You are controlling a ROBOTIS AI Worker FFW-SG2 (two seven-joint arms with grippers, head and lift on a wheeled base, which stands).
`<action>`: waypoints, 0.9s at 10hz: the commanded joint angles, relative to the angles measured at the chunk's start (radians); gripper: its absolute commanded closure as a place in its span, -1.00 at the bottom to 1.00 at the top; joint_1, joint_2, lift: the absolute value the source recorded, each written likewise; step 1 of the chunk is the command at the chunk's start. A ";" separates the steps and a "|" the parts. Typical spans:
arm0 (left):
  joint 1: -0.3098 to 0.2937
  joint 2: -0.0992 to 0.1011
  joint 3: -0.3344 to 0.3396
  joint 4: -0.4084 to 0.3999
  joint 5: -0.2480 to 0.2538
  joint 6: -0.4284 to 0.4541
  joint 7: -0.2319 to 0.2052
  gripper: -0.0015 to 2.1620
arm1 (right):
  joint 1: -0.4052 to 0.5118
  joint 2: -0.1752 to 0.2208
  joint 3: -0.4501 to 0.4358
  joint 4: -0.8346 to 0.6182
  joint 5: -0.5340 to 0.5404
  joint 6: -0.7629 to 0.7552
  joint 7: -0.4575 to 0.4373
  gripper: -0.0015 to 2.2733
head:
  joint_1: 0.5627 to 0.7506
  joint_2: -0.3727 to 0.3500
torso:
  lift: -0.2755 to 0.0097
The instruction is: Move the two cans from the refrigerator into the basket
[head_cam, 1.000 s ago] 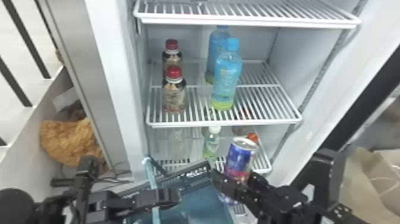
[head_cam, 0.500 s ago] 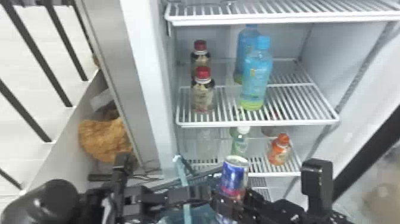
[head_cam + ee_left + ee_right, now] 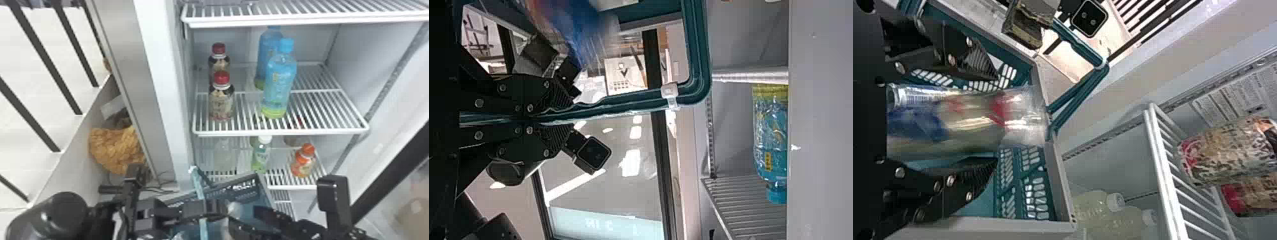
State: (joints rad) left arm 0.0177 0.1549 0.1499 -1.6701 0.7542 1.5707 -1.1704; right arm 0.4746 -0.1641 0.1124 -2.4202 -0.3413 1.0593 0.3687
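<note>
while the left gripper (image 3: 571, 115) is clamping the basket handle (image 3: 629, 103) at the head view's lower centre, the right gripper (image 3: 997, 118), fingers apart, is flanking the blue-and-silver can (image 3: 943, 120) over the basket (image 3: 978, 223), the can's long axis running along them.

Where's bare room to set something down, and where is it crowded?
Middle shelf: right of the blue bottles, up to the wall; a narrower strip between them and the red-capped bottles. Crowded: at the basket, with the can and right gripper there.
</note>
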 commanded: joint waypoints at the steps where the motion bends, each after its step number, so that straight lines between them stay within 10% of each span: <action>1: 0.002 0.000 0.002 0.000 0.002 0.001 0.000 0.10 | 0.009 0.003 -0.019 -0.008 0.002 -0.026 -0.001 -0.90 | 0.41 0.11 | 0.76; 9: 0.009 0.000 0.014 0.000 -0.004 0.001 0.000 0.10 | 0.306 0.037 -0.212 -0.092 0.016 -0.593 0.010 -0.85 | 0.41 -0.26 | 0.76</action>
State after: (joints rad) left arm 0.0264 0.1549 0.1629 -1.6700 0.7514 1.5707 -1.1703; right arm 0.7567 -0.1312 -0.0878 -2.5156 -0.3280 0.5162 0.3789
